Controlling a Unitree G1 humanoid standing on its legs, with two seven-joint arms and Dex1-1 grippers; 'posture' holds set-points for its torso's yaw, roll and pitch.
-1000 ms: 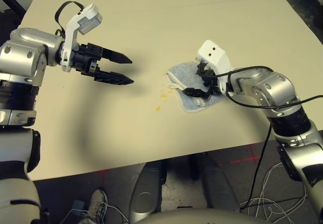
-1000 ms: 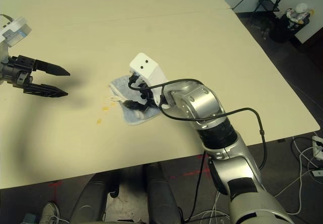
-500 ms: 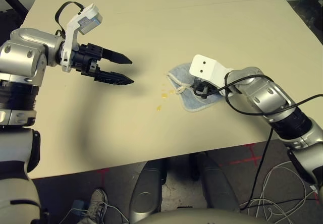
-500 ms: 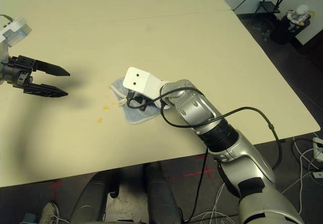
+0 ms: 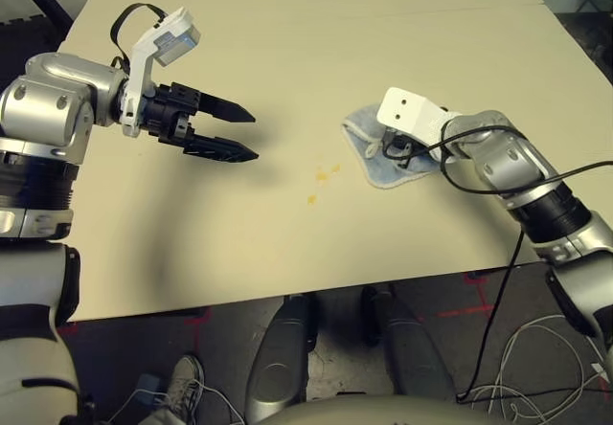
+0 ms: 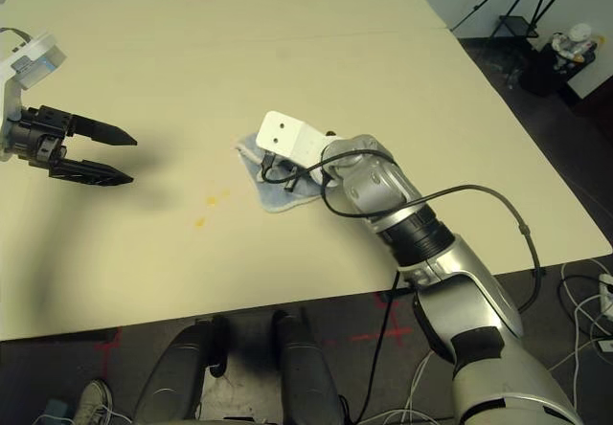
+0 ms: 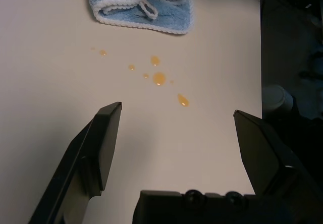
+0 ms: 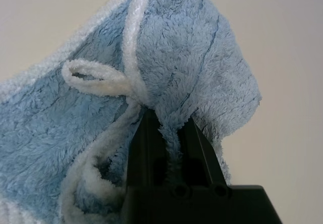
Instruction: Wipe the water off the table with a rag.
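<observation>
One rag [image 5: 383, 152] on the table [image 5: 287, 42], bunched up with a fold pinched tight in the right gripper [image 8: 171, 133]. About seven little yellowish drops of the water [image 7: 159, 77] sit just beside it, between both arms. Left gripper [image 5: 230, 133] hovers above the table, fingers spread wide, holding nothing.

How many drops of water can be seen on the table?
About 7 drops of water, clustered on the table between the rag and the left gripper; tinier specks may escape notice.
</observation>
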